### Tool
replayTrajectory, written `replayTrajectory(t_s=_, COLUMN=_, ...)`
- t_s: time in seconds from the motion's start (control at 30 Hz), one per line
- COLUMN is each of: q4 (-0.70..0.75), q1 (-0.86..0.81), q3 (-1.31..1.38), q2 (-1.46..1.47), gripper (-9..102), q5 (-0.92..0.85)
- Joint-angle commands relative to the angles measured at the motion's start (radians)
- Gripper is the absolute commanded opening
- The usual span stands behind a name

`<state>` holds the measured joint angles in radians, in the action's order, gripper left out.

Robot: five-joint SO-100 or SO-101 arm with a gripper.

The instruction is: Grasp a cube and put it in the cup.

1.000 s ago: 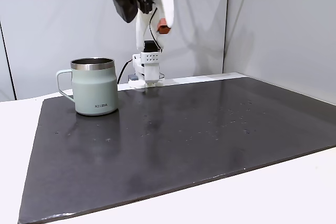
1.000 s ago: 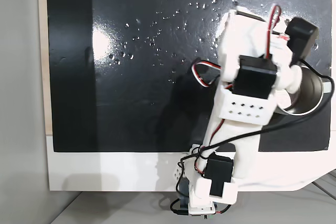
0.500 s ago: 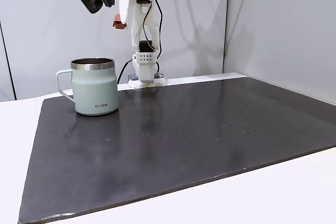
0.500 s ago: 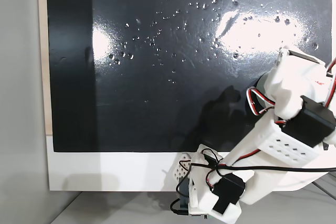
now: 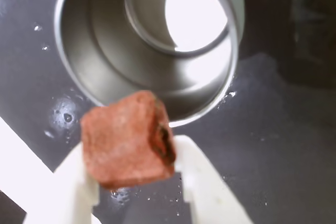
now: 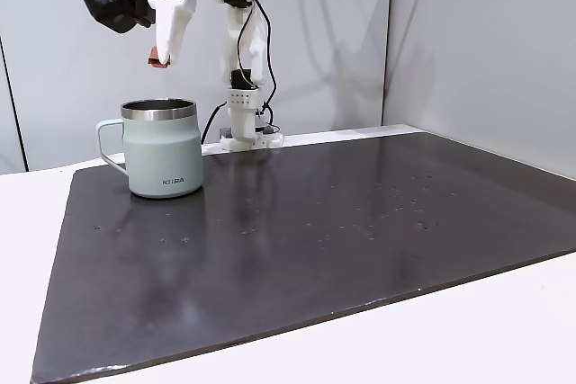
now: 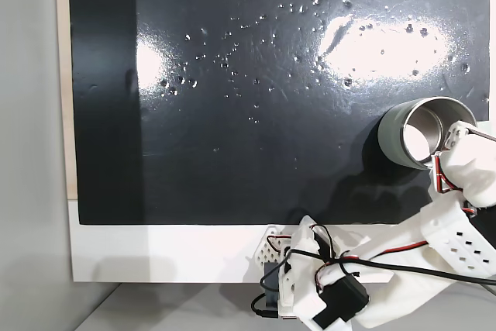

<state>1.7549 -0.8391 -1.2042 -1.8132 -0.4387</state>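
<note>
**Cube held above the cup, release still to come**

The hand pinches the cube between its two white fingers, well clear of the bench. In the wrist view the cube sits at about 6 o'clock of the cup, whose open steel mouth lies beyond it; the cube overlaps the near rim in the picture but looks to be above it, not touching.

In a fixed view from the side, the hand hangs over the cup, with the cube a small reddish spot at the fingertips, roughly at 12 o'clock above the rim and apart from it. The cup stands upright on the dark mat, handle toward 9 o'clock in that view.

In a fixed view from above, the arm reaches to the cup at the right edge of the mat.

As a judgement: the grasp and the lift are done, and the carry is nearly done. Left are a small move to centre the cube over the opening, perhaps a lowering, and then spreading the fingers to drop it. The cup looks empty inside.
</note>
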Motion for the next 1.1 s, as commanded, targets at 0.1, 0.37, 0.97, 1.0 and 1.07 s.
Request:
replayTrajectory(t_s=0.1, q4=-0.02, q1=-0.025, q3=-0.006, q2=0.058, gripper=4, q5=-0.014)
replayTrajectory(t_s=0.37, q4=-0.038, q1=-0.023, q3=-0.054, q2=0.077, gripper=4, q5=-0.014)
replayTrajectory(t_s=0.97, q4=-0.046, q1=-0.028, q3=-0.069, q2=0.069, gripper=23, q5=0.032)
replayTrajectory(t_s=1.0, q4=-0.048, q1=-0.028, q3=-0.071, q2=0.069, gripper=22, q5=0.032)
replayTrajectory(t_s=1.07, q4=-0.049, q1=-0.026, q3=-0.077, q2=0.069, gripper=22, q5=0.032)
